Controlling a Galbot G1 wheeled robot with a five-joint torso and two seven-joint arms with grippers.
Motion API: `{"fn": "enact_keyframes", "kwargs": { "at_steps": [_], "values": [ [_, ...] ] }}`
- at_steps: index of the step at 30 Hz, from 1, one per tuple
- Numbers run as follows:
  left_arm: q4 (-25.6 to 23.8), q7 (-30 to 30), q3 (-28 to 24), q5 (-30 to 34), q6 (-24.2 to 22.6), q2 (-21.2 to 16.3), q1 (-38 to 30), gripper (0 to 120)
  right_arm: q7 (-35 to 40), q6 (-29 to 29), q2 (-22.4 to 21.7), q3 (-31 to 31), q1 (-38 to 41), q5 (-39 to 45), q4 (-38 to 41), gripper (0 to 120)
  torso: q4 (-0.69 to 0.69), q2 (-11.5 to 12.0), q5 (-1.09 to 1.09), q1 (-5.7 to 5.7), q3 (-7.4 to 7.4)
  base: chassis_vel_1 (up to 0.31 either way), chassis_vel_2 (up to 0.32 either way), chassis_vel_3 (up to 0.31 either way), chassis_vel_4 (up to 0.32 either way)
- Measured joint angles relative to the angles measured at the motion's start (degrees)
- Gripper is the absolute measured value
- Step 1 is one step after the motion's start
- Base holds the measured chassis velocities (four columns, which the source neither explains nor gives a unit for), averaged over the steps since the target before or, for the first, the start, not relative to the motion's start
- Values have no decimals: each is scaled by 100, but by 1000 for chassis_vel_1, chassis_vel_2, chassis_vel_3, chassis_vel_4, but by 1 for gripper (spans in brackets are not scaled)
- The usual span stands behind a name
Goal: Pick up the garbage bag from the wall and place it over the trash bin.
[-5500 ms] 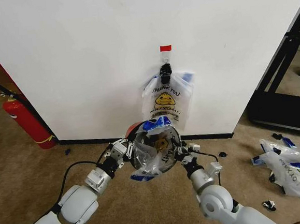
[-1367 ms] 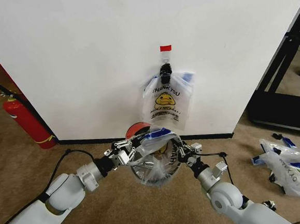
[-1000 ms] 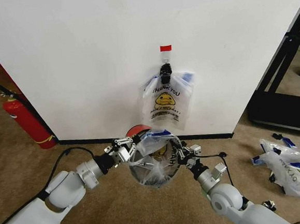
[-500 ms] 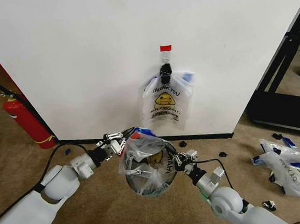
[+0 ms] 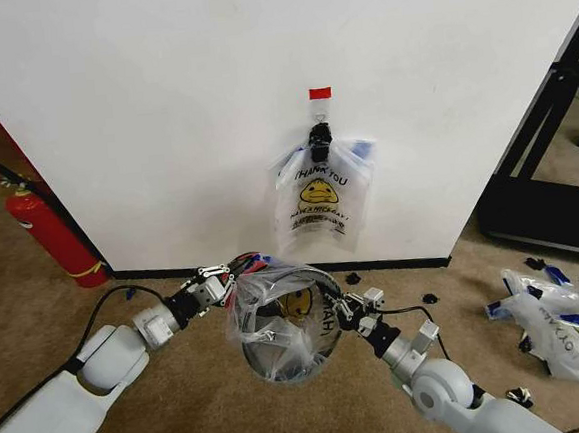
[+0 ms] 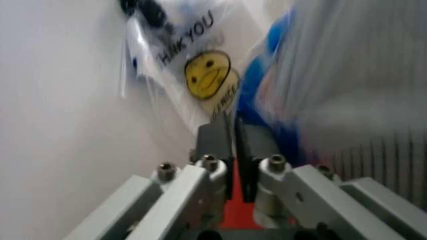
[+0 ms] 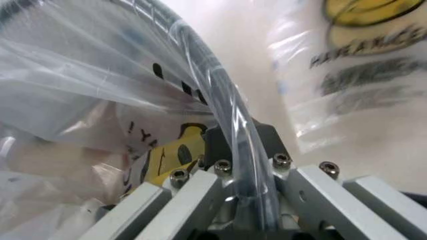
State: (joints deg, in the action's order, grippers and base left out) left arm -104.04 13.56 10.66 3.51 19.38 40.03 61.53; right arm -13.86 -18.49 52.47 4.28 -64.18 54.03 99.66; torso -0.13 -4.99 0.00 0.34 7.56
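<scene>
Both tools, left (image 5: 236,274) and right (image 5: 334,305), clench the garbage bag (image 5: 277,313) (over the trash bin (image 5: 286,362)).

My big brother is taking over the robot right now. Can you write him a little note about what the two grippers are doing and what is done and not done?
Left gripper: shut on the garbage bag at the trash bin's left rim.
Right gripper: shut on the garbage bag at the right rim, plastic pinched between its fingers.
Things: the bag is spread over the bin, which is held up above the carpet in front of the wall. More bags hang from the wall clip.
Done: bag off the wall and mostly over the bin mouth.
Left: seat the edges around the rim, then let go.
</scene>
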Motion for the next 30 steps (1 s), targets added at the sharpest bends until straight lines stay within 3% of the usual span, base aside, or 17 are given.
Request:
{"fn": "enact_keyframes", "kwargs": {
  "at_steps": [9, 16, 17, 19, 23, 24, 27, 30],
  "values": [
    [-29, -240, 112, 311, 165, -34, -5, 35, 279, 46, 15, -55, 71, 413, -40, 0, 0, 0, 0, 0, 0, 0, 0, 0, 0],
    [-267, -798, 635, 560, 156, 262, 554, 65, 1560, 30, 440, -162, -116, 1124, 268, 0, 0, 0, 0, 0, 0, 0, 0, 0, 0],
    [-267, -798, 635, 560, 156, 262, 554, 65, 1560, 30, 440, -162, -116, 1124, 268, 0, 0, 0, 0, 0, 0, 0, 0, 0, 0],
    [-480, -1186, 714, 1258, 69, 462, 892, 73, 1957, -21, 679, -242, -207, 1226, 403, 0, 1, 0, -1, 0, 0, 0, 0, 0, 0],
    [-860, -1447, 669, 3423, -175, 700, 1400, 89, 2890, -54, 1222, -612, -334, 1438, 675, 0, 0, 0, 0, 0, 0, 0, 0, 0, 0],
    [-860, -1447, 669, 3423, -175, 700, 1400, 89, 2890, -54, 1222, -612, -334, 1438, 675, 0, 0, 0, 0, 0, 0, 0, 0, 0, 0],
    [-878, -780, 577, 4639, -165, 712, 1652, 98, 3799, 38, 1590, -935, -376, 1690, 954, 0, 0, 0, 0, 0, -1, 0, 0, 0, 0],
    [-564, 765, 433, 5035, 9, 736, 1744, 100, 4393, 226, 1904, -1255, -455, 1995, 1216, 0, 1, 0, -1, 0, 0, 0, 0, 0, 0]
  ]
}}
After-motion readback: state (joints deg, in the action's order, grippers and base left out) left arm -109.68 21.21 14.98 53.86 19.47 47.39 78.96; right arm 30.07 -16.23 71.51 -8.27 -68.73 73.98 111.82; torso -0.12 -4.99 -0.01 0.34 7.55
